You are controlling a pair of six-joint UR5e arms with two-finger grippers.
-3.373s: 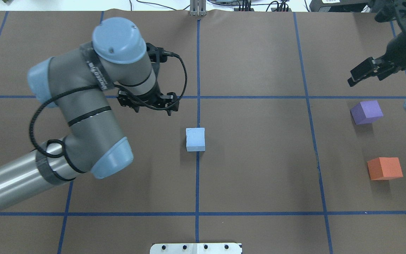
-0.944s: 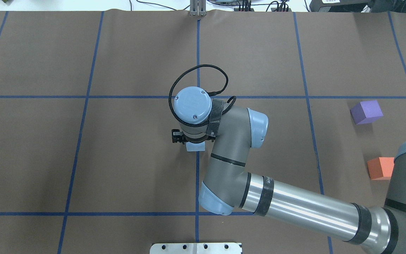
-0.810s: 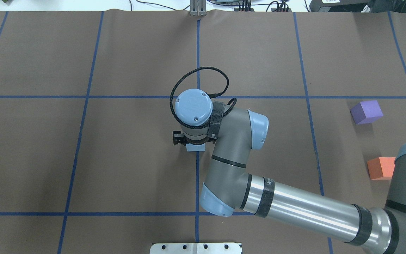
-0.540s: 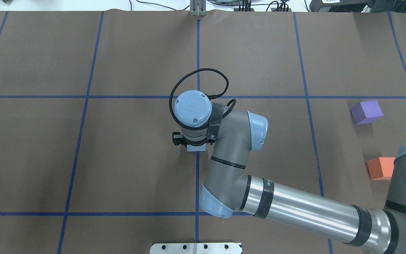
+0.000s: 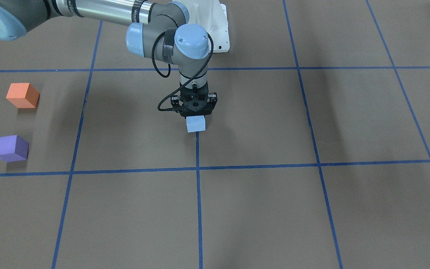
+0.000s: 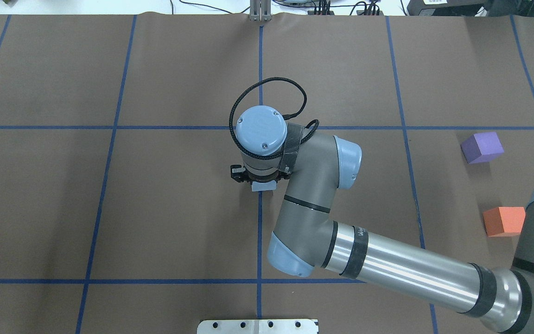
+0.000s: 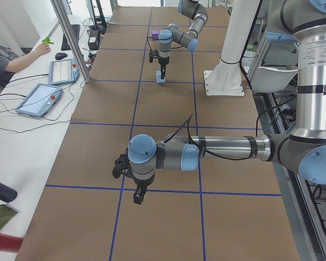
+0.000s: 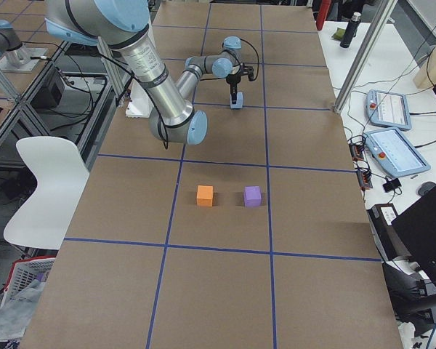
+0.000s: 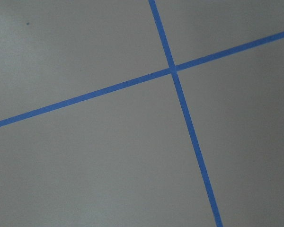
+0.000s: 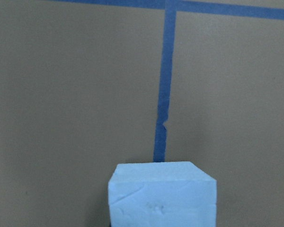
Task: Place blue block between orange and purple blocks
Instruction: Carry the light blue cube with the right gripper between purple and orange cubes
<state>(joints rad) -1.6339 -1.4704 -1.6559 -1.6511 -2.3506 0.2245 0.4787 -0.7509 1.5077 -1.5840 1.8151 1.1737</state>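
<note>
Moving the blue block well asks for a steady, level carry: our right tool is clamped on it at the middle of the worktop, and the gap between the orange block and purple block looks narrow. Our left tool is open.

Lab: gridded table, teach pendants

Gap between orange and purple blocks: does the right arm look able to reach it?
Probably yes. The orange block and purple block stand apart on the right arm's side, with bare table between, and the right gripper holds the blue block.
</note>
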